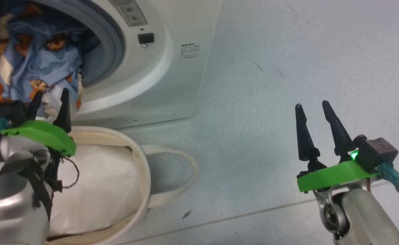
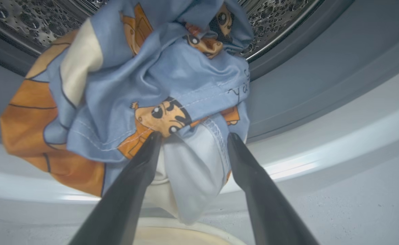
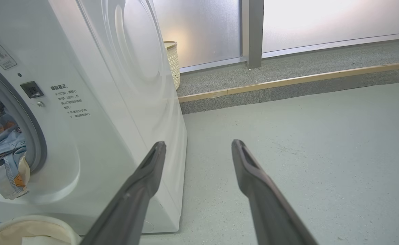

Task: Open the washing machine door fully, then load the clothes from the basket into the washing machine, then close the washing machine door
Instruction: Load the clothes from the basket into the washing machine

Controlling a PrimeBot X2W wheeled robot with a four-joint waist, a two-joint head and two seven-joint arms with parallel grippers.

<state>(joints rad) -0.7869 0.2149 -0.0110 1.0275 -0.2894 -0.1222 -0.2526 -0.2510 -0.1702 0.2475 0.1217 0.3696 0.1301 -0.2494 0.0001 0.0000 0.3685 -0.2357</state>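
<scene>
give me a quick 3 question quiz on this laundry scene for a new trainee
1. True or false: the right end effector holds a garment.
2. Short answer: what lies in the basket?
3. Pick one. The clothes are: A) on the floor; B) at the mouth of the washing machine, partly hanging out; C) all in the basket.

Key: 1 false, it is open and holds nothing. 2 a white pad. 3 B.
</scene>
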